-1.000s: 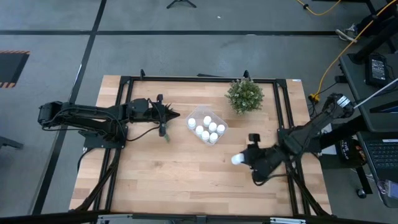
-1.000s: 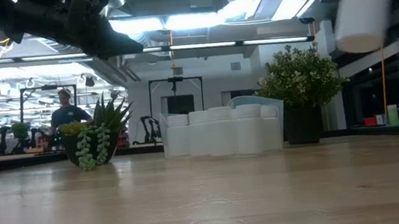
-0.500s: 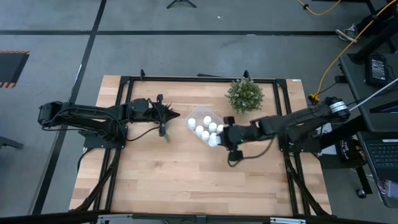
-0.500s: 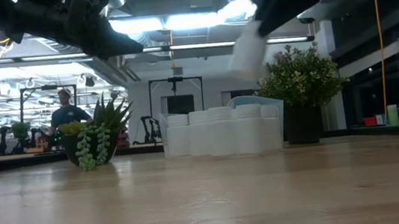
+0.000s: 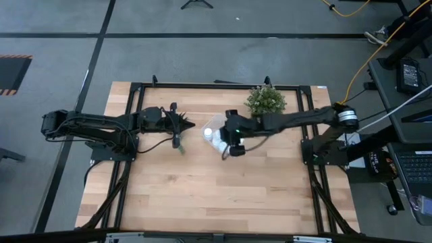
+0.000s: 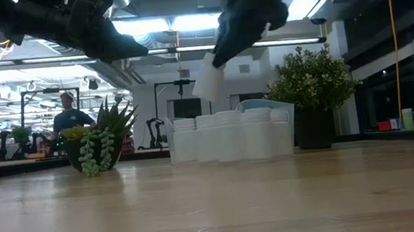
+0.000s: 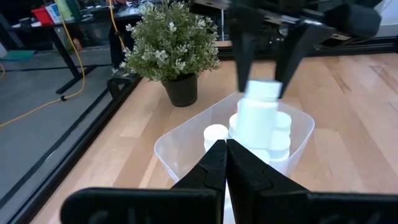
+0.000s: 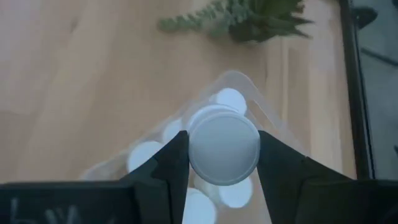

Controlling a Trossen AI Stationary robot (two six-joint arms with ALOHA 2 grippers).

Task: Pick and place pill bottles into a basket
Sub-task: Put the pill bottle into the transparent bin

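The basket [image 5: 210,128], a clear tub, stands mid-table with several white pill bottles [image 7: 215,134] upright in it. My right gripper [image 5: 233,138] reaches in from the table's right and hangs over the basket, shut on one more pill bottle [image 7: 256,118], also seen in the low view [image 6: 207,85] above the bottles in the tub. My left gripper [image 7: 225,165] waits shut to the left of the basket, touching nothing. My right gripper pinches the pill bottle between its two fingers [image 8: 171,165], one on each side of the bottle's cap end [image 8: 194,155]. The fingers slant down from the table's right side. The bottle hangs below them, slightly tilted, clear of the basket and the bottles in it.
A bushy potted plant [image 5: 265,103] stands just beyond the basket's right side. A small trailing plant [image 5: 179,145] sits under my left gripper. Black frame rails [image 5: 307,121] run along the table's sides. A person [image 6: 70,112] stands far behind the table.
My right gripper has swept from the table's near right toward the left and far side, rolling its wrist, and now hangs over the basket. The pill bottle has stayed in its hold, lifted clear the whole way.
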